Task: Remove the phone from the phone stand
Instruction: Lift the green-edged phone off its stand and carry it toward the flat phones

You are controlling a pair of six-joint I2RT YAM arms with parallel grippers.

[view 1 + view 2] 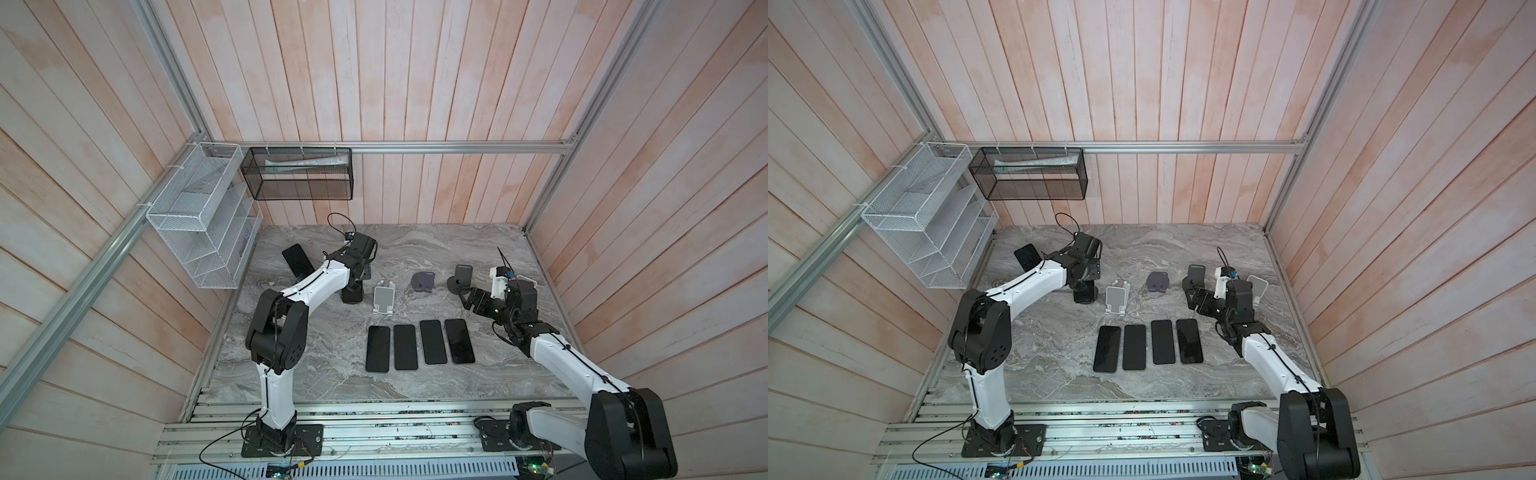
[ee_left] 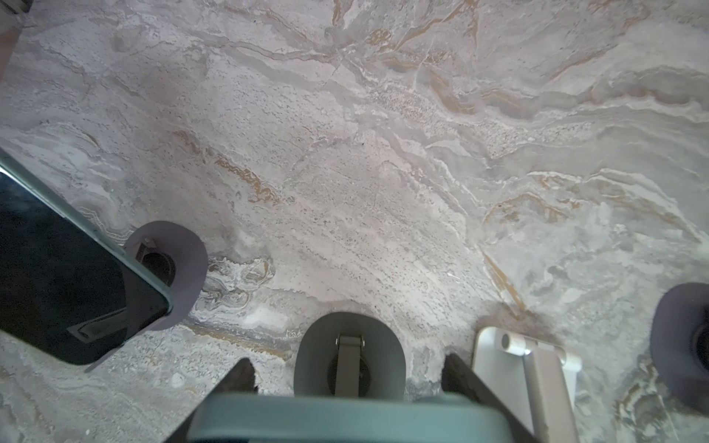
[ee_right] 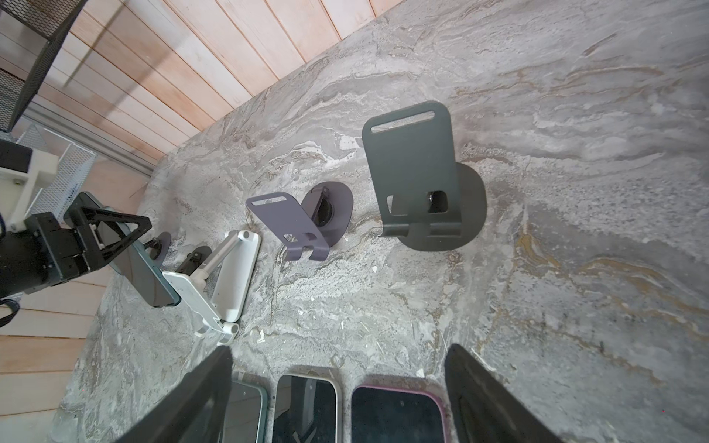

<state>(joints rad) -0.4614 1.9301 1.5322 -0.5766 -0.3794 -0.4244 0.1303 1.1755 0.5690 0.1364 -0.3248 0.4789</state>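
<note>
We see left gripper (image 2: 348,362) clamped on the teal-cased black-screened phone (image 3: 145,268); right gripper (image 3: 340,349) spread wide, holding nothing.

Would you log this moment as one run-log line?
left end effector: astride phone on stand, grip unclear | right end effector: open, empty

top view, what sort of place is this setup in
Probably a robot test cell: two arms mounted on an aluminium rail, plank walls in a metal frame, and a tabletop laid out with phones and stands.
</note>
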